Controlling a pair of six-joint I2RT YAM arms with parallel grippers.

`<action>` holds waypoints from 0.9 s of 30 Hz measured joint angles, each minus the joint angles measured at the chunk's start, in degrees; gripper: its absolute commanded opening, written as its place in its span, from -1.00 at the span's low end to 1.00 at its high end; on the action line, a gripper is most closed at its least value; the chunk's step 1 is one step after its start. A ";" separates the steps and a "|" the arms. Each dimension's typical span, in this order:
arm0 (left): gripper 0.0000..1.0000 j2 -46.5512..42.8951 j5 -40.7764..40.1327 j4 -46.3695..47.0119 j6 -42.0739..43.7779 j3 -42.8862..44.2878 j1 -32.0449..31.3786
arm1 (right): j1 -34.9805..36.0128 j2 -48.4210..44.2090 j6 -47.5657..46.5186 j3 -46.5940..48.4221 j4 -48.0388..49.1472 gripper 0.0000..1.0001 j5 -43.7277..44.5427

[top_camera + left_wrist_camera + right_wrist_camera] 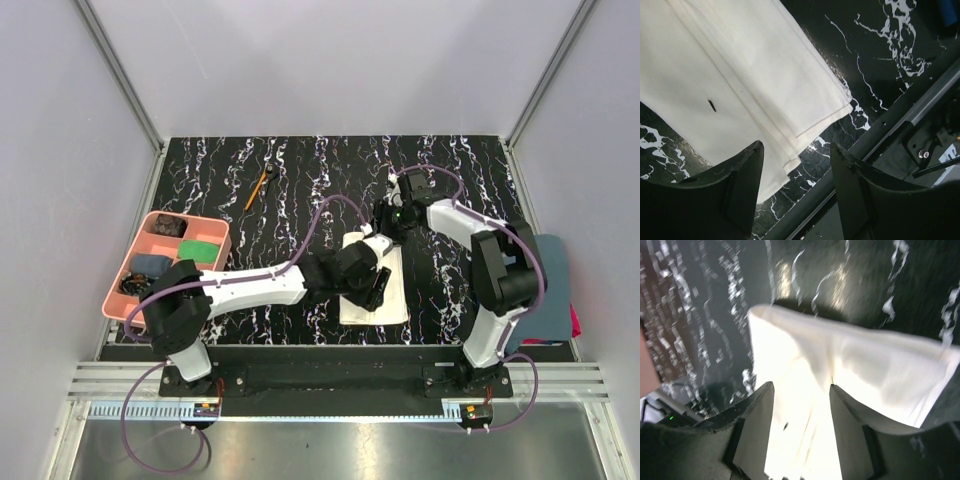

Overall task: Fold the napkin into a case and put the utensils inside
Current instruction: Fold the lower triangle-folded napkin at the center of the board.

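Napkin [392,303] lies folded near the middle of the table [300,170], with both arms over it. From above I can't read either claw. The left wrist view shows the left gripper [796,187] spread wide over the cloth's layered corner, holding nothing. The blurred right wrist view shows the right gripper [801,430] parted too, cloth beneath. Only the top view catches the 2 utensils [258,190], far-left and side by side.

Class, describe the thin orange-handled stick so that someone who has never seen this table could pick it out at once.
Start at the black, white-veined table and look at its far left part, beyond the pink compartment tray. There the thin orange-handled stick lies slanted, right beside a black utensil. It alone is orange, slim and straight, with a black far end.
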 measured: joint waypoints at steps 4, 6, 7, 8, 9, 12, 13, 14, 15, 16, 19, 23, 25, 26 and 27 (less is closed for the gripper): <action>0.11 0.07 -3.13 -1.53 0.61 -0.02 -2.58 | -0.02 -5.64 1.33 -3.87 -0.09 0.16 -1.97; 0.07 0.39 -5.07 -2.49 0.66 0.00 -3.78 | -0.02 -7.37 1.84 -5.86 0.22 0.15 -2.73; 0.07 0.79 -6.01 -2.91 0.66 0.02 -4.37 | -0.02 -8.26 2.05 -7.32 0.37 0.12 -3.13; 0.05 1.29 -6.80 -3.39 0.63 0.13 -4.96 | -0.02 -8.76 2.25 -8.35 0.42 0.11 -3.30; 0.04 1.95 -7.45 -3.98 0.63 0.26 -5.46 | -0.02 -9.11 2.47 -9.57 0.72 0.08 -3.65; 0.03 3.96 -8.52 -5.44 0.42 0.68 -6.51 | -0.02 -9.31 3.15 -12.33 1.44 0.04 -4.63; 0.03 4.61 -8.70 -5.79 0.33 0.68 -6.73 | -0.02 -9.35 3.45 -13.25 1.77 0.02 -4.87; 0.02 5.22 -8.96 -6.43 0.07 0.70 -6.88 | -0.02 -9.35 3.78 -14.29 1.97 -0.03 -5.20; 0.02 5.60 -9.09 -6.80 -0.07 0.70 -6.97 | -0.02 -9.35 3.93 -14.84 2.16 -0.06 -5.44; 0.02 5.97 -9.29 -7.17 -0.26 0.70 -7.06 | -0.07 -9.38 4.11 -15.50 2.67 -0.10 -5.90; 0.00 6.43 -10.29 -8.09 -0.76 0.70 -7.23 | -0.07 -9.60 4.83 -17.05 4.20 -0.21 -6.73; 0.01 6.56 -11.67 -8.57 -1.01 1.18 -7.43 | -0.07 -9.70 5.84 -19.10 6.73 -0.24 -8.28; 0.01 6.95 -11.85 -8.66 -1.07 1.81 -7.48 | -0.07 -9.73 6.43 -20.33 8.00 -0.24 -9.14; 0.01 7.32 -11.85 -8.66 -1.07 2.27 -7.52 | -0.07 -9.73 6.73 -20.94 8.57 -0.24 -9.40; 0.00 7.63 -11.85 -8.66 -1.09 2.54 -7.52 | -0.07 -9.73 6.97 -21.31 8.81 -0.24 -9.62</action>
